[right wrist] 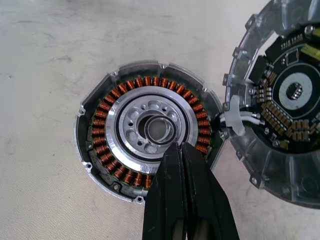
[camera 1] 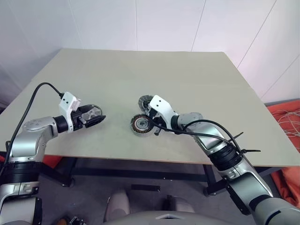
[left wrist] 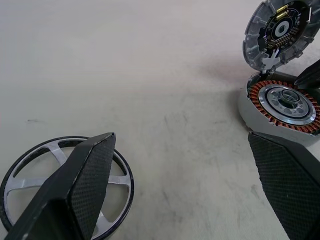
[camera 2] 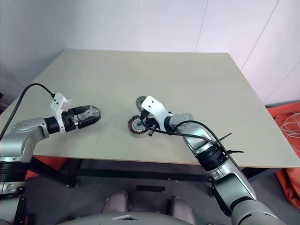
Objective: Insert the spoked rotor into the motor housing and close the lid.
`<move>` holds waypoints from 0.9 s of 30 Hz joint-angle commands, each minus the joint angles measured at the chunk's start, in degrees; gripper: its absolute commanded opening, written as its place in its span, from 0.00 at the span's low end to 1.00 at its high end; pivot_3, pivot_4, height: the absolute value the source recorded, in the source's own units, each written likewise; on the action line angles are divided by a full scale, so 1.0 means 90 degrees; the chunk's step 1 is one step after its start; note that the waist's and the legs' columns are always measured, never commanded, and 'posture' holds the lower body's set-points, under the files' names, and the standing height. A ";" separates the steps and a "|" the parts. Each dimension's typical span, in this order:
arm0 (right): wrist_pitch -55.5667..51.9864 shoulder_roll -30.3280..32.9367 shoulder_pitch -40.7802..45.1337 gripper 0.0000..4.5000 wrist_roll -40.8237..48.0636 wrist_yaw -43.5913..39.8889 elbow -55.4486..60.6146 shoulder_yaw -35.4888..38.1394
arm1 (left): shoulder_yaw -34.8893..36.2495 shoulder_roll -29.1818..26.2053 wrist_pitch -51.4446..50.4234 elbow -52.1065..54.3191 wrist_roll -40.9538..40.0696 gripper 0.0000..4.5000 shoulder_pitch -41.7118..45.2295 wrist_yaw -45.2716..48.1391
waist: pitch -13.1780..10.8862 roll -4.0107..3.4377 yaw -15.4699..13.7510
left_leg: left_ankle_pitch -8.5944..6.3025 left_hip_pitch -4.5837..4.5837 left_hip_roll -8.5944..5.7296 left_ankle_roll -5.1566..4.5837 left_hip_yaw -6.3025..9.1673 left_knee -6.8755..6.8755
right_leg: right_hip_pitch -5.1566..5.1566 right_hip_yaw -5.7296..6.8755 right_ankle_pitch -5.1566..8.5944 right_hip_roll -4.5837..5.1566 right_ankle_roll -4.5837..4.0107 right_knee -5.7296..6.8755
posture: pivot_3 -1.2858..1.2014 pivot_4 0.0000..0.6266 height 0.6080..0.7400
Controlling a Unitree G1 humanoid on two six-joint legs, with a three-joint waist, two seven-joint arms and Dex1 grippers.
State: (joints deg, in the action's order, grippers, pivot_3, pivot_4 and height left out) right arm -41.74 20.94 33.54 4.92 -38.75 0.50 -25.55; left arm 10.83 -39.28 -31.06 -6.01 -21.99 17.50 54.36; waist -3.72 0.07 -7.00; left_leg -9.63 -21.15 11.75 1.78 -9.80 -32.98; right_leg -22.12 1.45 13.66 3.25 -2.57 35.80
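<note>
In the head camera's view, the motor housing point(camera 1: 140, 124) sits on the table point(camera 1: 197, 79) near its front edge, a squat round ring with copper-coloured windings showing inside. The lid point(camera 1: 144, 101) stands tilted just behind the housing, toward the table's far side, attached at its edge. The right gripper point(camera 1: 151, 123) reaches in from the housing's right and hangs over it, black fingers pressed together. The left gripper point(camera 1: 96, 116) lies well to the housing's left, low over the table, jaws spread wide.

In the left wrist view, the spoked rotor point(left wrist: 60, 182) lies flat on the table, well apart from the housing point(left wrist: 282, 102): a shiny silver disc with spokes running from a hub to a smooth rim edged in dark. One of the left fingers point(left wrist: 80, 190) covers part of it; the other finger stands far off, nearer the housing, with nothing held between them. The lid point(left wrist: 280, 32) rises open behind the housing, its inner face showing dark circuit parts.

In the right wrist view, the housing point(right wrist: 147, 127) shows a ring of copper coils around a bright silver centre with small holes and a dark-ringed bore. The closed right fingertips point(right wrist: 181, 150) pinch the edge of a thin ring over the bore. The lid point(right wrist: 285, 100), grey with a circuit board inside, stands just beside the housing, joined by white wires.
</note>
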 commanded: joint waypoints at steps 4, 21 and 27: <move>0.0117 -0.0219 0.0220 0.00 -0.0124 -0.0094 -0.0071 0.0007 | 0.0098 -0.0016 0.0101 0.0184 -0.0149 1.00 0.0081 -0.0091 | 0.0000 0.0000 0.0006 | 0.0000 0.0000 0.0000 0.0000 0.0000 0.0000 | 0.0000 0.0000 0.0000 0.0000 0.0000 0.0000 | 0.52 0.00 1.00; 0.0206 -0.0526 0.0333 0.00 -0.0216 -0.0386 -0.0578 -0.0051 | 0.0034 0.0012 0.0100 0.0123 -0.0165 1.00 0.0211 -0.0164 | 0.0001 0.0002 0.0007 | 0.0001 0.0003 0.0000 0.0001 0.0000 -0.0001 | 0.0003 0.0000 0.0000 0.0000 0.0000 0.0003 | 0.52 0.00 1.00; 0.0238 -0.0578 0.0393 0.00 -0.0137 -0.0469 -0.0586 0.0129 | 0.0030 0.0032 0.0099 0.0116 -0.0157 1.00 0.0255 -0.0168 | 0.0002 0.0003 0.0009 | 0.0001 0.0003 0.0000 0.0001 0.0000 -0.0001 | 0.0003 0.0000 0.0000 -0.0001 0.0000 0.0004 | 0.52 0.00 1.00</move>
State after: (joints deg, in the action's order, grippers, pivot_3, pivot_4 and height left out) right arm -39.98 15.93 35.65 3.23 -42.64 -5.92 -25.91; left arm 10.73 -38.69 -31.06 -6.00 -22.75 18.35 53.13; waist -3.70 0.09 -6.92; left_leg -9.63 -21.13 11.75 1.79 -9.80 -32.99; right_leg -22.09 1.45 13.66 3.24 -2.57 35.83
